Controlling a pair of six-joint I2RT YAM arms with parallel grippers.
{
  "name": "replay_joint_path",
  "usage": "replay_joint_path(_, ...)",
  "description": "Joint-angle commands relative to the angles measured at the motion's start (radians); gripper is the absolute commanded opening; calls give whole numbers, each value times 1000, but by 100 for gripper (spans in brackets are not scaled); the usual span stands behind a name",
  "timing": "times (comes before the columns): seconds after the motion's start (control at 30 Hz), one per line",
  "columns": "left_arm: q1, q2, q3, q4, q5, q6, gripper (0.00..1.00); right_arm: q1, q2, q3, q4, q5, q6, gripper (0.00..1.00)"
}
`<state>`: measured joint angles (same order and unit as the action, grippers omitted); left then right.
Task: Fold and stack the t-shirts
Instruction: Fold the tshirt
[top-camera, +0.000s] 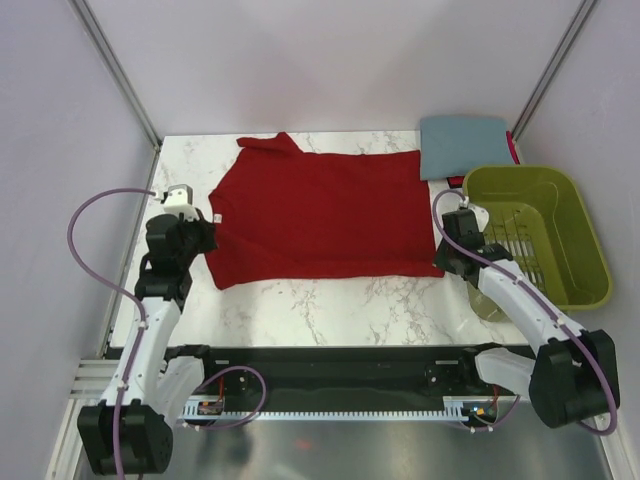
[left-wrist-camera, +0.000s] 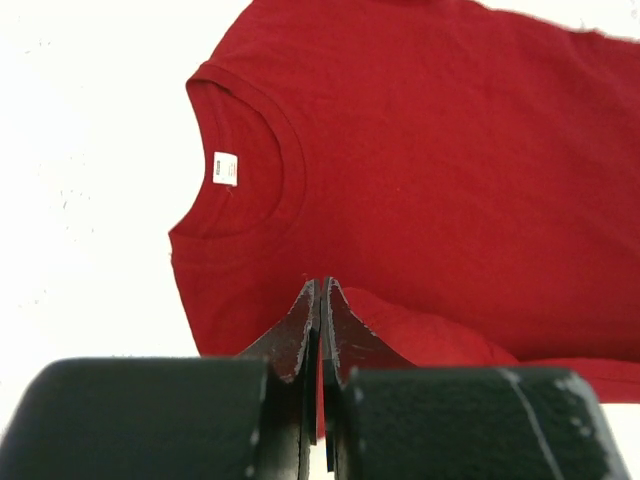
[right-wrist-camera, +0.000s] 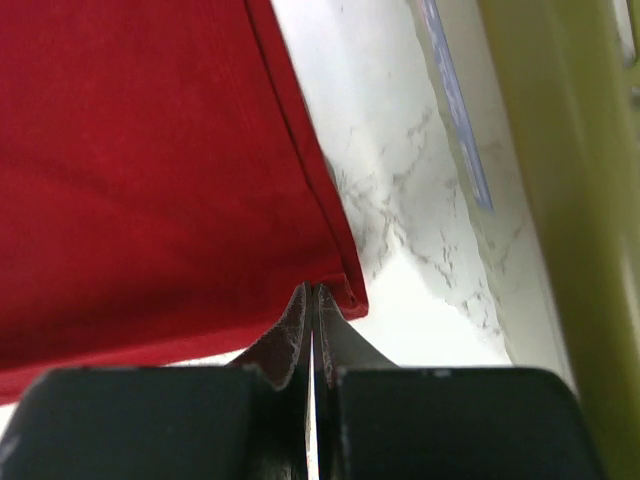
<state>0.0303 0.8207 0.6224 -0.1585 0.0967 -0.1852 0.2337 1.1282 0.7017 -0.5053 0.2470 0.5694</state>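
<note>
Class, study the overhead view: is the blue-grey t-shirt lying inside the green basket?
No, the folded blue-grey t-shirt lies on the table at its far right corner, outside the green basket.

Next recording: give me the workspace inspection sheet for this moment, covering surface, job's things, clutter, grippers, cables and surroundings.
Surface: white marbled table.
Job's things: dark red t-shirt spread flat, collar towards the left arm; blue-grey t-shirt folded at the far right corner.
Clutter: olive-green basket at the right edge.
Grippers: left gripper shut on red cloth near the collar; right gripper shut at the red shirt's hem corner, pinch unclear.
Cables: purple cables loop along both arms.
Surroundings: pale walls, metal frame posts.
</note>
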Motion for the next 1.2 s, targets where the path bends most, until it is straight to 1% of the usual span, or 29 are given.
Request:
replay_joint_path(0.0,2,93,49,155,35,139,2,3,80,82,50,74,3,0)
replay_joint_path(0.13,0,196,92,240,43,205,2,3,153,117,105,77,-6,0)
replay_joint_path(0.2,2,225,94,325,54,242,2,1,211,143,116,77,-17,0)
replay_joint_path(0.27,0,268,94,407,99,288,2,1,266,162,128,66,-29,0)
replay_joint_path(0.3,2,285,106,421,121,303,2,1,280,180,131,63,-31,0)
replay_joint_path(0.43,0,376,151,441,185,358,2,1,318,209,129,74,-42,0)
replay_joint_path(0.63,0,469,172,517,187,435,2,1,349,232,128,100,-43,0)
replay_joint_path(0.73,-1,517,188,580,257,460,2,0,369,239,125,126,-46,0)
replay_joint_path(0.87,-1,580,227,597,313,498,2,-2,387,245,128,153,-49,0)
replay_joint_path(1.17,-1,670,266,602,307,558,2,-1,420,280,145,179,-69,0)
